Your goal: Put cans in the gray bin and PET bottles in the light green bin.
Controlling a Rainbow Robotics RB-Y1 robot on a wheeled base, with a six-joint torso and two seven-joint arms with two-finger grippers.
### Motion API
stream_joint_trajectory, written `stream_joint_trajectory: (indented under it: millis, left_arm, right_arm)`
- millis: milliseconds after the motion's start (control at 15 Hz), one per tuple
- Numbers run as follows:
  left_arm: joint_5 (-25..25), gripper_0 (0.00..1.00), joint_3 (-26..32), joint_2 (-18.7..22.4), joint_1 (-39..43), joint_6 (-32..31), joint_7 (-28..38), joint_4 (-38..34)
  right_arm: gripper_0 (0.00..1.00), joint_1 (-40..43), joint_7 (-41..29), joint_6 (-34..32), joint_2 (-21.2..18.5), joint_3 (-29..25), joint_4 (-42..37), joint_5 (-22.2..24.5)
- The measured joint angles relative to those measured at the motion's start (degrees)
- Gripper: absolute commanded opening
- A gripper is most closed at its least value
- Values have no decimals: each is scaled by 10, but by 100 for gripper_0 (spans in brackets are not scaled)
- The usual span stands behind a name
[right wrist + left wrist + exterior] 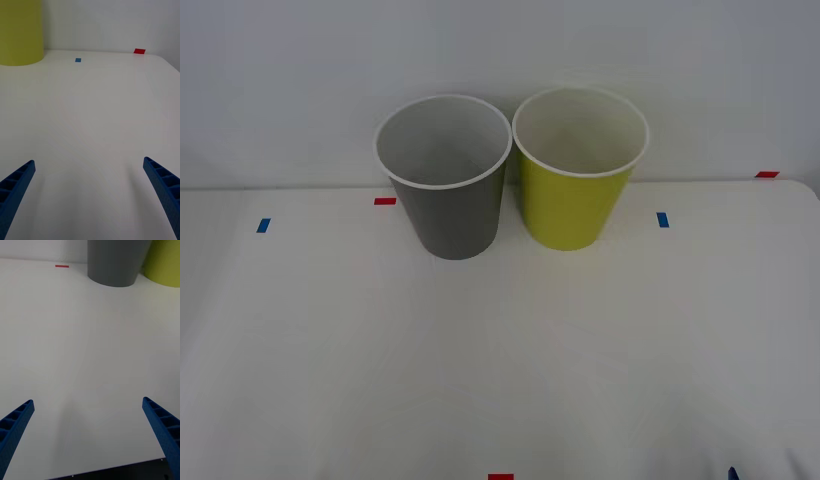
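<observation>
Gray bin [448,200] and light green bin [577,190] stand side by side at the white table's [500,360] far edge, left pincer [88,435] and right pincer [88,195] both spread wide, holding nothing, sorting apparently finished or unstarted.

White smooth-topped bench [480,360], rounded far right corner, pale wall behind. Small flat tape markers on bench: red rectangle [385,201] toward far left, blue one [263,225] farther left, blue one [663,219] toward right, red one [767,174] at far right corner, red one [500,477] at near edge.
</observation>
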Motion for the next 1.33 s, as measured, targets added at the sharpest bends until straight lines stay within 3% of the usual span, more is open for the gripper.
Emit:
stream_joint_trajectory:
  millis: [1333]
  left_arm:
    - [0,100,0,0,0,0,0,0]
  right_arm:
    - [100,0,0,0,0,0,0,0]
